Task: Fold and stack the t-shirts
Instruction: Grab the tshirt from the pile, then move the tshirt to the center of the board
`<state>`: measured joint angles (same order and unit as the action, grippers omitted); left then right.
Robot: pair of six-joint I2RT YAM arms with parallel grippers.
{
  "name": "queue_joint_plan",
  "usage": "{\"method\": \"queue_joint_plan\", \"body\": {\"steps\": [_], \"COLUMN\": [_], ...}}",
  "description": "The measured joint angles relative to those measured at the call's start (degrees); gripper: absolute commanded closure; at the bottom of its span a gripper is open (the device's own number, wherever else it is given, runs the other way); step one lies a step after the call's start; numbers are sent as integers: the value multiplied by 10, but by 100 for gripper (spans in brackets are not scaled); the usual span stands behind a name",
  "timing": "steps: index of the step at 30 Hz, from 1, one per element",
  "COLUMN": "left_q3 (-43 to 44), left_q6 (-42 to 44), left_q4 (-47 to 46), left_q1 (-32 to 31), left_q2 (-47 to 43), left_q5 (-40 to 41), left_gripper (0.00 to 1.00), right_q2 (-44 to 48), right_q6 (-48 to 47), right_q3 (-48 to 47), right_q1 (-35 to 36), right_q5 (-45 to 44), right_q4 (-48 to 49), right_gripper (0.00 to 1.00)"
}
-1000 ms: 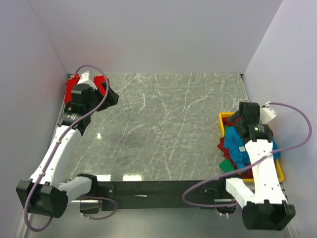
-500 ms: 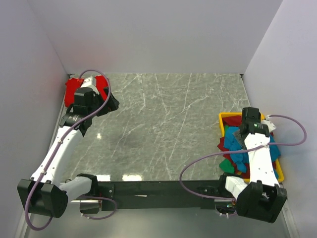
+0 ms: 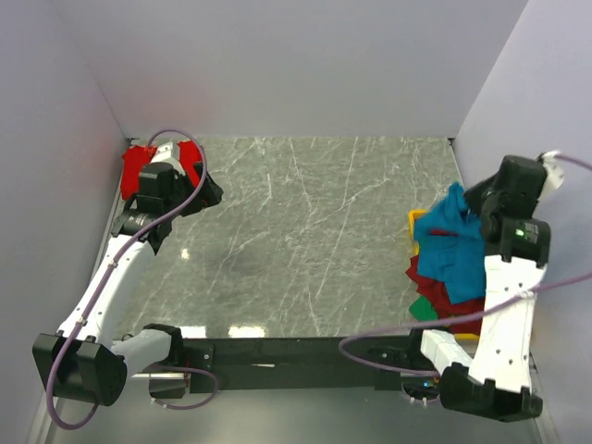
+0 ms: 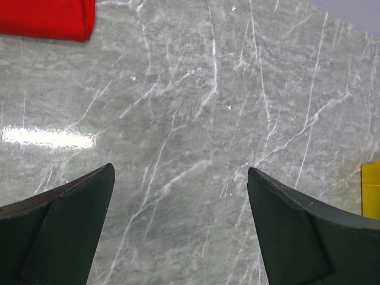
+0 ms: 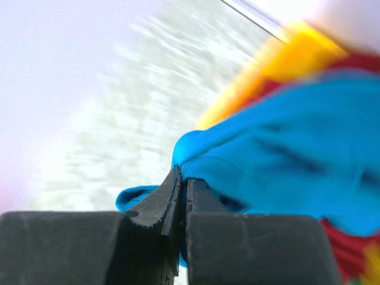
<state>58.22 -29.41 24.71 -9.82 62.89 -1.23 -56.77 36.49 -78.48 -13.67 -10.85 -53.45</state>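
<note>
A teal-blue t-shirt (image 3: pixel 455 242) hangs lifted over the yellow tray (image 3: pixel 417 221) at the right edge, and my right gripper (image 5: pixel 183 178) is shut on a fold of it (image 5: pixel 285 160). Dark red (image 3: pixel 453 305) and green (image 3: pixel 425 307) t-shirts lie crumpled under it in the tray. At the far left corner lies a folded bright red t-shirt (image 3: pixel 141 165), its edge showing in the left wrist view (image 4: pixel 47 19). My left gripper (image 4: pixel 181 178) hovers open over bare marble beside that shirt, with nothing between its fingers.
The grey marble table (image 3: pixel 305 231) is boxed in by white walls on the left, back and right. The yellow tray's corner (image 4: pixel 371 190) shows far off in the left wrist view. The arm bases sit on a black rail (image 3: pixel 296 351) at the near edge.
My right gripper dipped into the tray, shut on the teal-blue t-shirt and rose with it, pulling it up and back. The left arm shifted slightly off the red shirt, then held still.
</note>
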Motion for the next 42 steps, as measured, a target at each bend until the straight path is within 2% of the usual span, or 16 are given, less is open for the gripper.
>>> {"method": "queue_joint_plan", "body": {"steps": [2,4,7,9,14,16,18,22,23,24,27,32,35,42], "left_q3": [5,14,28,37,58,61,64,66,66,66,66,53,34,6], "left_q6": [0,0,0,0,0,0,0,0,0,0,0,2,-1,-17], "left_q4": [0,0,0,0,0,0,2,2,3,3,5,5,7,5], "left_q1": [0,0,1,1,1,1,2,2,3,3,3,3,3,3], "left_q2": [3,8,11,11,9,5,2,-3,-3,-3,-2,27,64,146], "left_q5": [-1,-5,-9,-11,-9,-4,-1,12,14,16,22,27,20,-25], "left_gripper": [1,1,1,0,0,1,1,1,1,1,1,0,1,2], "right_q2": [-1,-20,-79,-127,-273,-326,-358,-351,-338,-327,-286,-264,-272,-304], "right_q6": [0,-4,-19,-27,-47,-50,-50,-48,-44,-38,10,68,65,8], "right_q3": [-64,-127,-245,-323,-511,-560,-571,-480,-434,-397,-257,-56,-3,4], "right_q1": [24,90,234,306,418,448,466,472,468,464,415,295,297,420], "right_q5": [21,20,11,13,24,42,64,66,51,40,18,-6,-8,38], "right_q4": [21,33,56,68,96,109,124,162,177,181,188,189,164,189], "right_gripper": [100,100,100,100,100,100,100,100,97,81,52,35,36,46]}}
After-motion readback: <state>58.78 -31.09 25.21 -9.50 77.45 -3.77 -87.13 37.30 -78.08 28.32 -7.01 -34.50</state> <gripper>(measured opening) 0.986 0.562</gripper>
